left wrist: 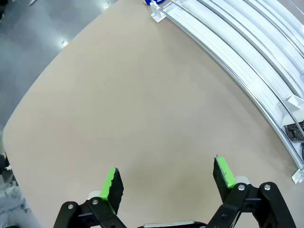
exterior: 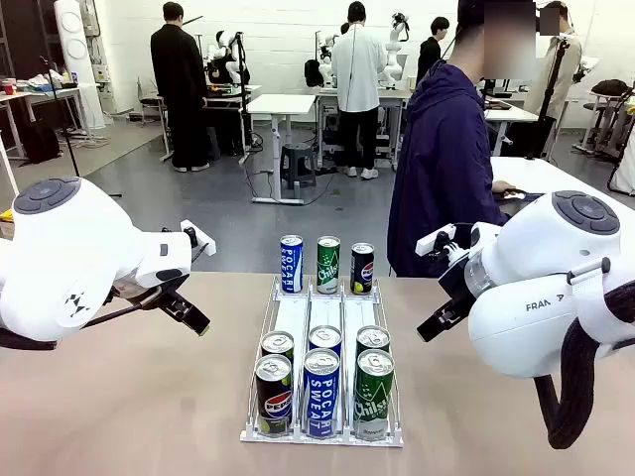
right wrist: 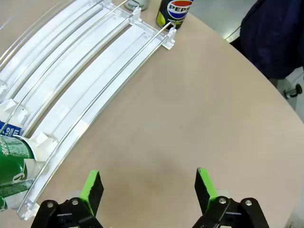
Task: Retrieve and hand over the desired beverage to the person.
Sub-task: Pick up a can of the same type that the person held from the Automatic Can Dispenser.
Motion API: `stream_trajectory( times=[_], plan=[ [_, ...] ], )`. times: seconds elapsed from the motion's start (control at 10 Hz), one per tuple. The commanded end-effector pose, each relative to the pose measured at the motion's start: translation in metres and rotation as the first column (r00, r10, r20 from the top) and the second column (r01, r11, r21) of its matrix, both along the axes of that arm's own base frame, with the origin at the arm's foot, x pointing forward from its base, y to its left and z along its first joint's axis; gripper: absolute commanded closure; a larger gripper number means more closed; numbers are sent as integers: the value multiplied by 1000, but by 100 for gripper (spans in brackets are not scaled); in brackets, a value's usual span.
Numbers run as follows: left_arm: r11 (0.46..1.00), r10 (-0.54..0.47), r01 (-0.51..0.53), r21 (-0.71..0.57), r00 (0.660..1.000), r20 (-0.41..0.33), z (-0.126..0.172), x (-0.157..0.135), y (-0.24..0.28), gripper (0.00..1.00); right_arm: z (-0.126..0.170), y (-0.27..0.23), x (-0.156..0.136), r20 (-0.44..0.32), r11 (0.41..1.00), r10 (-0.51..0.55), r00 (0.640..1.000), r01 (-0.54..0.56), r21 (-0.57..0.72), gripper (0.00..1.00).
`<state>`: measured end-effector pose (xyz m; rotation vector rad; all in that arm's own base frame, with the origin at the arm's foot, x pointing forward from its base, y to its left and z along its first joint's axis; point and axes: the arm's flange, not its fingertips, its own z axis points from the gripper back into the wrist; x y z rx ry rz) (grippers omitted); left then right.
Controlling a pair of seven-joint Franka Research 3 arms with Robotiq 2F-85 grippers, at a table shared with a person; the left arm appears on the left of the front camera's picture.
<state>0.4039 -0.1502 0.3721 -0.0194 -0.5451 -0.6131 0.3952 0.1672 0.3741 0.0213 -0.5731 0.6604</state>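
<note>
A white wire rack (exterior: 319,319) lies mid-table with beverage cans. At its far end stand a blue Pocari Sweat can (exterior: 290,264), a green Chilsung can (exterior: 328,264) and a black Pepsi can (exterior: 362,268). At the near end stand a Pepsi can (exterior: 274,395), a Pocari Sweat can (exterior: 321,392) and a Chilsung can (exterior: 374,394), with three more behind them. The person (exterior: 446,169) stands at the far side, right of the rack. My left gripper (left wrist: 167,178) hovers open over bare table left of the rack (left wrist: 247,57). My right gripper (right wrist: 148,186) hovers open right of the rack (right wrist: 95,85). Neither holds anything.
The right wrist view shows the far Pepsi can (right wrist: 175,12), a green can (right wrist: 12,161) at the near end and the person's jacket (right wrist: 273,38). Bare tabletop (exterior: 119,397) lies on both sides of the rack. Other people and tables stand far behind.
</note>
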Motion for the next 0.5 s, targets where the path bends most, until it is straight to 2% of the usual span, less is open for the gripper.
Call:
stream_trajectory(
  times=[0.0,0.4],
  plan=[
    [1000,0,0,0,1000,0,0,0,0,0,0,0,0,0,1000,0,1000,0,0,0],
    [1000,0,0,0,1000,0,0,0,0,0,0,0,0,0,1000,0,1000,0,0,0]
  ],
)
